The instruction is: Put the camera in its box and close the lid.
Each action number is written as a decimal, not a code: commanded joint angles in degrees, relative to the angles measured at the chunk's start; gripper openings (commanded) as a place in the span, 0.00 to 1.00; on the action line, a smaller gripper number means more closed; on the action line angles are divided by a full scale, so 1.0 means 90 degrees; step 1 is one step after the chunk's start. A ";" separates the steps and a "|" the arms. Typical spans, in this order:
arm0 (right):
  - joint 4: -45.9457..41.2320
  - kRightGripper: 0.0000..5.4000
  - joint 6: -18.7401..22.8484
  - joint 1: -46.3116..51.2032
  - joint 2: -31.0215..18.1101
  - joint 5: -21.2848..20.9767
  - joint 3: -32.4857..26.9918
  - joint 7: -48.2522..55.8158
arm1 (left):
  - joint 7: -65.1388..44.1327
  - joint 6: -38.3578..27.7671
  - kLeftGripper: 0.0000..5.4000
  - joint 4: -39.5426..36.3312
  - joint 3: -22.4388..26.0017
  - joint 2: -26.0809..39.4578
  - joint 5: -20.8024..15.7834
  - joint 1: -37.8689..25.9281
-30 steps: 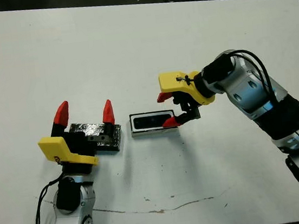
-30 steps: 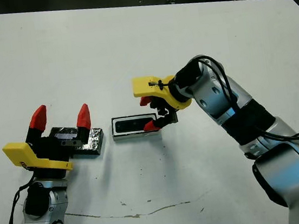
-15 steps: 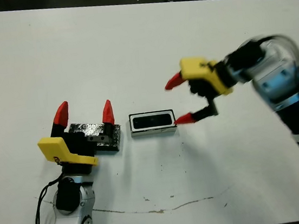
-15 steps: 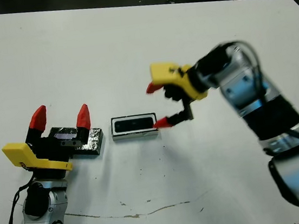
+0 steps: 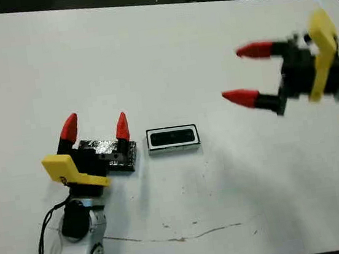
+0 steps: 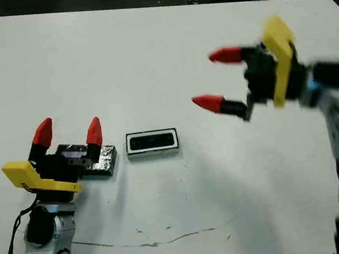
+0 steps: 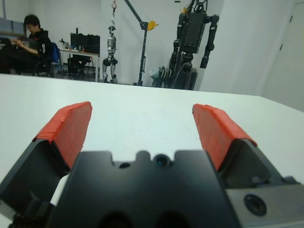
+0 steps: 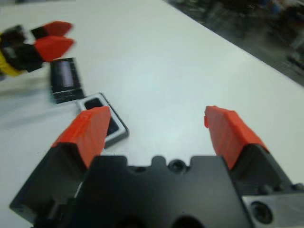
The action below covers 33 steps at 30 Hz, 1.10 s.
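Observation:
The box [image 5: 173, 138] lies on the white table near its middle, open on top. Inside its white walls lies the camera [image 5: 172, 138], a dark bar. Just left of the box, the lid [image 5: 96, 148] lies flat, a speckled black slab partly hidden by my left gripper [image 5: 95, 125]. That gripper hovers over the lid, open and holding nothing. My right gripper [image 5: 247, 74] hangs open and empty above the table, well to the right of the box. The right wrist view shows the box [image 8: 114, 127] and the lid [image 8: 66, 78] beyond that gripper's fingers [image 8: 88, 129].
A thin dark scratch [image 5: 171, 238] runs along the table near its front edge. In the left wrist view, a person [image 7: 29, 38] sits at a desk beyond the table, and a few humanoid robots [image 7: 192, 40] stand on frames.
My right gripper has left the box's right end, opened wide and swung up and away to the right. The camera stays in the box. The left arm and lid have not moved.

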 commanded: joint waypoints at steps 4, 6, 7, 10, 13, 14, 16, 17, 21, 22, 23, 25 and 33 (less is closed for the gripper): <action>-0.0390 0.75 -0.0611 0.1725 0.0919 0.0228 -0.0421 -0.1310 | -0.0421 0.0252 1.00 -0.0174 0.0179 0.0643 -0.0006 -0.0125; -0.0596 0.69 -0.0560 0.2084 0.1093 0.0240 -0.0359 -0.1676 | -0.0588 0.0439 1.00 -0.0283 0.0232 0.0830 -0.0148 -0.0168; -0.0681 0.66 -0.0561 0.2251 0.1191 0.0264 -0.0314 -0.1827 | -0.0725 0.0547 1.00 -0.0338 0.0263 0.0965 -0.0239 -0.0207; -0.0808 0.58 -0.0809 0.2641 0.1416 0.0242 -0.0134 -0.2101 | -0.1093 0.0820 1.00 -0.0480 0.0379 0.1378 -0.0424 -0.0350; -0.0689 0.49 -0.0954 0.2793 0.1734 0.0572 -0.0080 -0.2165 | -0.1585 0.0886 1.00 -0.0429 0.0535 0.1865 -0.0590 -0.0540; -0.0632 0.47 -0.1012 0.2823 0.1805 0.0639 -0.0061 -0.2172 | -0.1763 0.0908 1.00 -0.0388 0.0589 0.2033 -0.0659 -0.0613; -0.0632 0.41 -0.1035 0.2896 0.1898 0.0665 -0.0004 -0.2318 | -0.2129 0.0939 1.00 -0.0292 0.0686 0.2359 -0.0791 -0.0769; -0.0666 0.37 -0.1013 0.2928 0.1920 0.0666 0.0027 -0.2402 | -0.2343 0.1020 1.00 -0.0259 0.0730 0.2569 -0.0867 -0.0858; -0.0733 0.26 -0.0924 0.2962 0.1947 0.0735 0.0132 -0.2608 | -0.3584 0.1046 1.00 0.0141 0.0828 0.3683 -0.0964 -0.1385; -0.0726 0.23 -0.0948 0.2961 0.1944 0.0754 0.0153 -0.2625 | -0.3910 0.1031 1.00 0.0294 0.0826 0.3933 -0.0977 -0.1538; -0.0719 0.19 -0.0961 0.2953 0.1933 0.0770 0.0168 -0.2647 | -0.4250 0.1070 1.00 0.0455 0.0811 0.4178 -0.1025 -0.1710; -0.0721 0.14 -0.0963 0.2946 0.1918 0.0795 0.0186 -0.2710 | -0.4996 0.1129 1.00 0.0840 0.0716 0.4645 -0.1116 -0.2131; -0.0735 0.00 -0.0881 0.2956 0.1866 0.0805 0.0290 -0.2932 | -0.8144 0.1261 1.00 0.3057 -0.0448 0.5490 -0.0940 -0.4287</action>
